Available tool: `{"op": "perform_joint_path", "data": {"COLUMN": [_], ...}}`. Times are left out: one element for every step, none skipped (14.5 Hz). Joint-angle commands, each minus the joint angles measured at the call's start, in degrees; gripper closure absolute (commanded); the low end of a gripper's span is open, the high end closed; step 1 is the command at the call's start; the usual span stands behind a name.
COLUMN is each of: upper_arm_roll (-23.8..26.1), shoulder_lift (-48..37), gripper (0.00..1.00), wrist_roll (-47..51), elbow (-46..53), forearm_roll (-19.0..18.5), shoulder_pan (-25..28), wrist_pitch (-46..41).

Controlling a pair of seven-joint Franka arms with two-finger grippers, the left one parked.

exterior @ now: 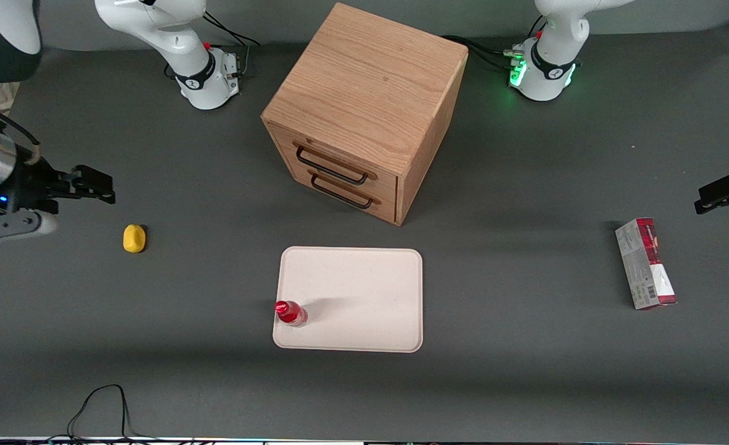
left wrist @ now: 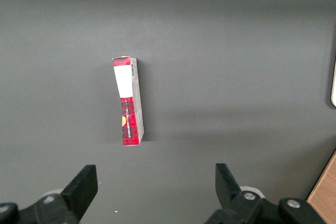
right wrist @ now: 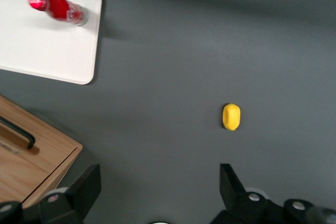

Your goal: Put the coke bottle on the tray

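My gripper (exterior: 102, 188) hangs above the table (exterior: 525, 371) at the working arm's end, jaws spread wide and holding nothing. The yellow lemon-like lump (exterior: 134, 238) lies on the table near the fingertips, slightly nearer the front camera. Well apart from the jaws, the coke bottle (exterior: 291, 313) stands upright on the cream tray (exterior: 364, 296), in one corner by its rim. The oak drawer cabinet (exterior: 364, 111) sits near the tray.

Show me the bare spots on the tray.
The cream rectangular tray is bare except its front left corner, where the small red coke bottle stands. The oak drawer cabinet borders its farther edge.
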Motion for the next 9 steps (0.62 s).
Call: {"op": "perform_joint_path", "data": {"upper_arm_roll": [-2.27, -2.28, -2.28, -2.19, -2.19, -2.19, -2.28, -2.37, -2.37], "shoulder_lift": [-12.58, -14.08, -14.62, -14.37, -13.67, -12.62, -11.82, -11.03, -10.76], "gripper": [0.0, 0.0, 0.0, 0.0, 0.0, 0.0, 0.0, 0.0, 0.0], "wrist_roll": [-0.92, -0.92, -0.92, -0.83, -0.83, -0.92, -1.62, -3.54, -4.17], "elbow": [-18.8, -21.19, -22.08, -22.09, -21.4, -20.17, -18.59, -17.45, -16.74], "forearm_roll": [1.73, 1.73, 1.73, 1.99, 1.91, 1.65, 1.56, 1.3, 1.29], "shoulder_pan": [-0.17, -0.79, -1.49, -2.8, -3.6, -4.13, -4.13, -4.13, -4.13], "wrist_pitch": [9.71, 11.91, 13.24, 14.38, 14.74, 14.4, 13.96, 13.69, 13.6]}}
